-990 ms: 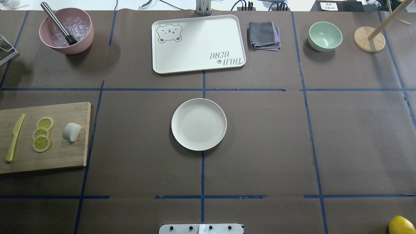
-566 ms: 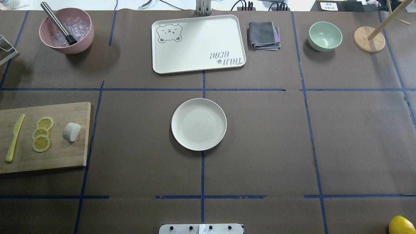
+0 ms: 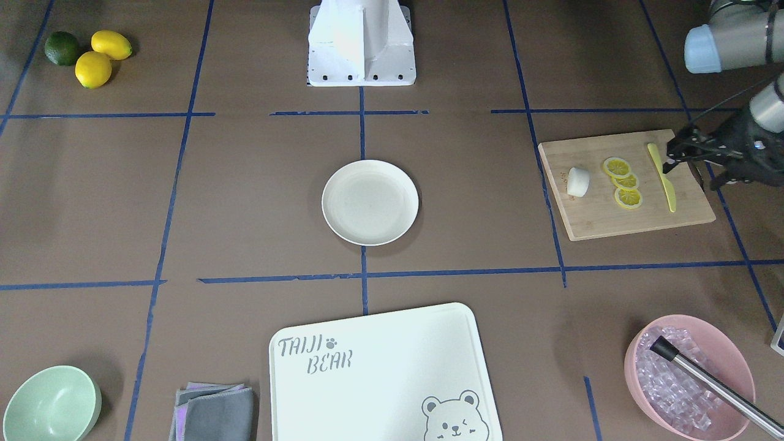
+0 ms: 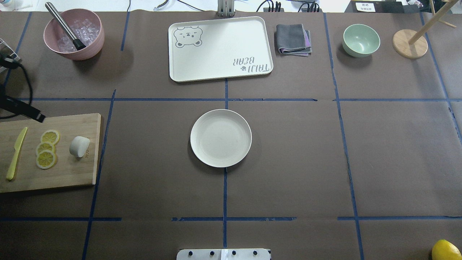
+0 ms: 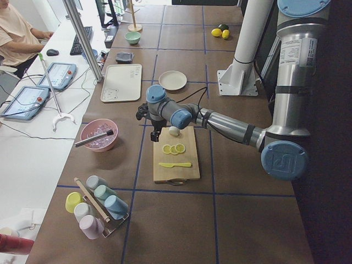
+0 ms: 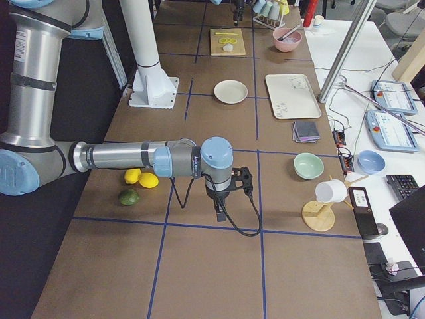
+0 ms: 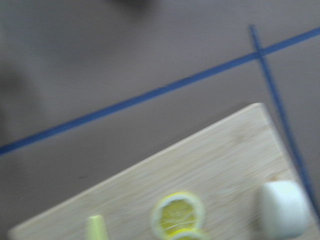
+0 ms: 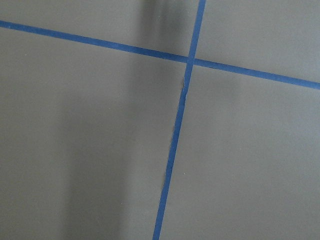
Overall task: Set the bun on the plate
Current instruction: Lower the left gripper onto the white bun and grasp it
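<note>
Two arms work at a brown table (image 4: 288,162) ruled with blue tape. The left arm (image 5: 231,124) stretches low toward the table's left end, a posture judged to be the approach for the pick. The right arm (image 6: 119,157) hangs over bare table, well apart from the task. Its gripper, the right gripper (image 6: 222,209), is spread open.

The bear-printed tray (image 4: 220,48) at the far edge plays no part. The cutting board (image 4: 72,173) carries the bun, three lemon slices (image 4: 46,148) and a yellow knife (image 4: 16,153) in a row. The plate (image 4: 221,138) lies empty at the table's centre, well apart from the board.

The left gripper (image 3: 692,162) hovers near the board's edge, clear of everything on it, jaws seemingly spread and holding nothing. The bun (image 4: 79,146) rests untouched just beside the slices. It is at the board's plate-side end, so the carry should be a plain inward sweep.
</note>
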Available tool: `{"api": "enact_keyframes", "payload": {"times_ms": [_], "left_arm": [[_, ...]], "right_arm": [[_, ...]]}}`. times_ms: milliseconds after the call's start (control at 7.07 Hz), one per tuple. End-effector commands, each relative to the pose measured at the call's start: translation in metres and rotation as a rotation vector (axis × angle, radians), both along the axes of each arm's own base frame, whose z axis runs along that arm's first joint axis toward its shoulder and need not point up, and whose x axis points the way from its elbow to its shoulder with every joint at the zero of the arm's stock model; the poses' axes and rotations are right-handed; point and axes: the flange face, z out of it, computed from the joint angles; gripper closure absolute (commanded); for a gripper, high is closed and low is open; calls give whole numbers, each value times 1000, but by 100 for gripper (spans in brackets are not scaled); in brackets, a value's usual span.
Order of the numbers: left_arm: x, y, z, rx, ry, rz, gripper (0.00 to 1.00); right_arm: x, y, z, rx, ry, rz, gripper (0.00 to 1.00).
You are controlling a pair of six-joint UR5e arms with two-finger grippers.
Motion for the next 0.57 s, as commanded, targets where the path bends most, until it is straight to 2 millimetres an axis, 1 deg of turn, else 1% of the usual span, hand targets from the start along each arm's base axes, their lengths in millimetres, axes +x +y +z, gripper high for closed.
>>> {"api": "enact_keyframes", "payload": {"times_ms": [0,141,283,424], "left_arm": [[89,28,-34,-33,-46,-47,0],[118,41,-26,-64,-65,-21,0],[130,48,-24,-60,-76,-8,0],[132,48,-15,-69,-90,-3,0]], "right_arm": [[0,0,1,1,0,-2,0],[0,0,0,0,-2,0,0],[0,0,1,-1,-2,0,0],[0,0,1,-2,-2,1,0]]}}
